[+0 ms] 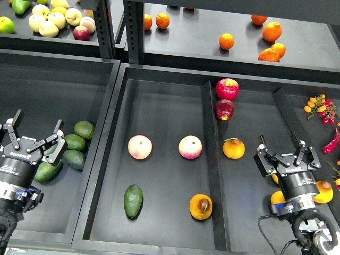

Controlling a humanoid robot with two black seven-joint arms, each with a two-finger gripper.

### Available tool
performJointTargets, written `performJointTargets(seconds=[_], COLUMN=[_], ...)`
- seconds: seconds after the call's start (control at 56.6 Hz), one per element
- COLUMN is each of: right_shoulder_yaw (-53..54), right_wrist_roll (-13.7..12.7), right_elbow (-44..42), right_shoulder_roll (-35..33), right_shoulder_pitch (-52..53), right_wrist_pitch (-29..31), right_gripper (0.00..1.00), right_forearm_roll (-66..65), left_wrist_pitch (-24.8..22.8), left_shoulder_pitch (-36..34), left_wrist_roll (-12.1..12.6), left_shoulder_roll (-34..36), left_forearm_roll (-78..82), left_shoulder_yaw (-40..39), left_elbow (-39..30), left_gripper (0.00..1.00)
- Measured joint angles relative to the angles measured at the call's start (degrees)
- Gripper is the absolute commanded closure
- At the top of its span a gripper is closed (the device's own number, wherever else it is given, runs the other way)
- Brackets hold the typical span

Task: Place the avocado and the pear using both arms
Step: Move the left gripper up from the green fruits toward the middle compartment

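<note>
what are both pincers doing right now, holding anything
Left pincer: open, holding nothing, above the avocados in the left bin.
Right pincer: open, holding nothing, above the fruit in the right compartment.

Shop-style produce display, seen from my rig

I'm looking down on black display trays [159, 236] split by dividers, fruit partly sorted by kind: avocados [74, 143] in the left bin, oranges [268, 40] and pale apples [56, 20] on a dark shelf behind, red apples [226, 95] and chillies [330, 142] to the right.
</note>
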Motion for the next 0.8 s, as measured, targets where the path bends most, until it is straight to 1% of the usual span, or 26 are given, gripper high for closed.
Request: performJointTargets(seconds=[0.442,0.707,0.778,0.795], right_shoulder_yaw=[-0.35,-0.33,-0.36,-0.36], right_wrist_roll=[0.00,-0.07,-0.08,-0.08], right_elbow=[-0.08,-0.11,-0.11,-0.10], right_shoulder_roll=[0.00,0.00,0.00,0.00], right_shoulder_pitch=[-0.03,-0.22,-0.24,-0.28], right_wrist_pitch=[0.04,0.04,0.04,0.07], right_gripper=[0.00,0.00,0.00,0.00], right_forearm_roll=[-0.02,-0.02,-0.02,-0.02], left_wrist_pitch=[0.00,0.00,0.00,0.00], left_shoulder_pitch=[0.07,-0.06,-0.06,-0.05], left_wrist_roll=[-0.09,0.59,1.09,1.81], left_shoulder_roll=[0.00,0.00,0.00,0.00], left_forearm_roll=[0.00,1.35,1.46,1.48], left_shoulder_yaw=[-1.02,-0.93,-0.96,-1.00], left_elbow=[0.00,0.05,0.05,0.05], left_gripper=[0.01,0.00,0.00,0.00])
